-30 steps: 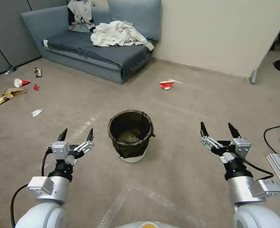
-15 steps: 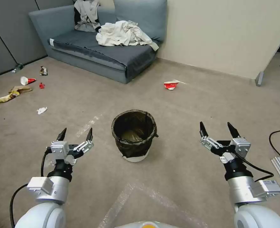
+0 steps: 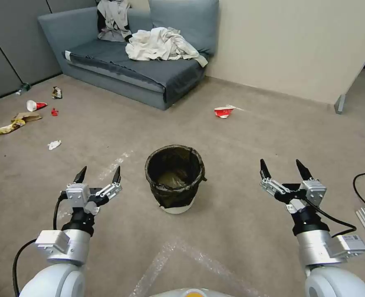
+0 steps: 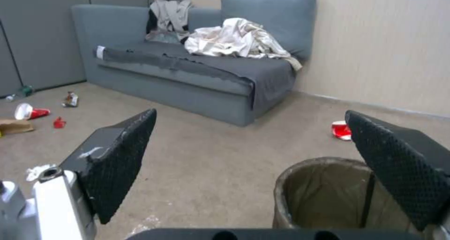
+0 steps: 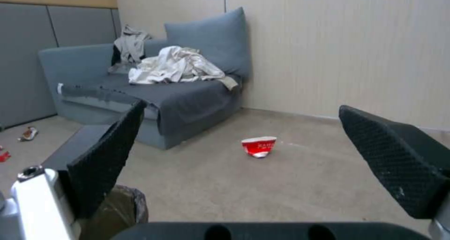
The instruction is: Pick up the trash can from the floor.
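Right now the trash can (image 3: 175,180) stands upright on the floor (image 3: 248,140), its dark bag folded over the rim and only a strip of white wall showing at the base. It sits on open carpet between the two arms, well short of the grey sofa (image 3: 133,62) at the far wall. The left tool (image 3: 98,174) hovers above the carpet to the bin's left, its two black fingers spread wide and holding nothing. The right tool (image 3: 282,167) hangs on the bin's right side, farther from it, with its fingers parted just as wide and also empty. Neither touches the bin. A crushed red-and-white cup (image 3: 224,111) lies on the carpet beyond the bin, near the wall. Clear tape marks (image 3: 178,255) cross the carpet just before the robot's base.
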`<state>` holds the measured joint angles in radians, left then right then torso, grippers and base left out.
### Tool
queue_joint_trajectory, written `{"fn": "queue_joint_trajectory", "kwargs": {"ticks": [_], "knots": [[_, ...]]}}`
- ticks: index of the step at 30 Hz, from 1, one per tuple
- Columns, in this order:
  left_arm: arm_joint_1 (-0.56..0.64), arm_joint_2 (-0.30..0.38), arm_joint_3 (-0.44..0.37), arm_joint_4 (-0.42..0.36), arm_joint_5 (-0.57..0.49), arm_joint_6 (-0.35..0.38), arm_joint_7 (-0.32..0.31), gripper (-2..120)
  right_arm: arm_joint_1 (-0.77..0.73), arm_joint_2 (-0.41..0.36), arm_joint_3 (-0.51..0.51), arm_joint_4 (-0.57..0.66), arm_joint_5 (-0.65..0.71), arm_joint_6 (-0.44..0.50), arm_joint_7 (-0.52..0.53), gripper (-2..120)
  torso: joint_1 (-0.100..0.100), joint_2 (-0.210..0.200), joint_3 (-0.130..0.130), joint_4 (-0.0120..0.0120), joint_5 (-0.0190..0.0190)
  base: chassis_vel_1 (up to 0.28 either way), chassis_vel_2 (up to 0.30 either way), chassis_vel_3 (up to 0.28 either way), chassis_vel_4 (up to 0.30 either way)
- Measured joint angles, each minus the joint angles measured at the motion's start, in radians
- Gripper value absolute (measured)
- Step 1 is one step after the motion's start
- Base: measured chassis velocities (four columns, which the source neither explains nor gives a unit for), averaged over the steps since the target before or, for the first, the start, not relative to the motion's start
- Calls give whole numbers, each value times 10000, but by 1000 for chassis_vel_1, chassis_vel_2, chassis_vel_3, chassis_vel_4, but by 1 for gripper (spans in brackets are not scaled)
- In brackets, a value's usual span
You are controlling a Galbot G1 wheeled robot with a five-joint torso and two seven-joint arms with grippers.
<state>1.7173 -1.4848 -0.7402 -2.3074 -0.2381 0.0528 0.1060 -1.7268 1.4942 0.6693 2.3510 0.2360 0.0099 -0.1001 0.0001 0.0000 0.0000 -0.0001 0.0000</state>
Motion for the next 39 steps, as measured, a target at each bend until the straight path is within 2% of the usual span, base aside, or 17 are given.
{"fn": "queue_joint_trajectory", "kwargs": {"ticks": [22, 30, 32, 33, 34, 36, 37, 39], "knots": [[-417, 252, 75, 573, -94, 119, -6, 100, 122, 0, -17, -130, -48, -81, -3, 100, -1, 0, 0, 0, 0, -50, 47, 45, -55], [-651, 532, 329, 649, -545, 691, -294, 100, 124, 27, 0, -205, -119, 308, -205, 100, 0, 0, 1, 1, 0, -35, 38, 30, -34], [-866, 856, 748, 550, -1179, 1716, -984, 100, 86, 31, 14, -189, -194, 432, -255, 100, 0, 0, 1, 1, -1, 0, 0, 0, 0], [-866, 856, 748, 550, -1179, 1716, -984, 100, 86, 31, 14, -189, -194, 432, -255, 100, 0, 0, 1, 1, -1, 0, 0, 0, 0], [-957, 965, 883, 500, -1424, 2107, -1197, 100, 72, 36, 15, -167, -203, 447, -259, 100, 0, 0, 0, 0, 0, 0, 0, 0, 0], [-1303, 1342, 1354, 482, -2164, 3331, -1645, 100, -3, 64, 25, -85, -224, 480, -276, 100, -1, 0, 0, 0, -2, 0, 0, 0, 0], [-1303, 1342, 1354, 482, -2164, 3331, -1645, 100, -3, 64, 25, -85, -224, 480, -276, 100, -1, 0, 0, 0, -2, 0, 0, 0, 0], [-1629, 1630, 1709, 702, -2716, 3905, -1963, 100, -74, 82, 53, -56, -238, 531, -277, 100, 0, 0, 0, 0, 2, 0, 0, 0, 0]]}}
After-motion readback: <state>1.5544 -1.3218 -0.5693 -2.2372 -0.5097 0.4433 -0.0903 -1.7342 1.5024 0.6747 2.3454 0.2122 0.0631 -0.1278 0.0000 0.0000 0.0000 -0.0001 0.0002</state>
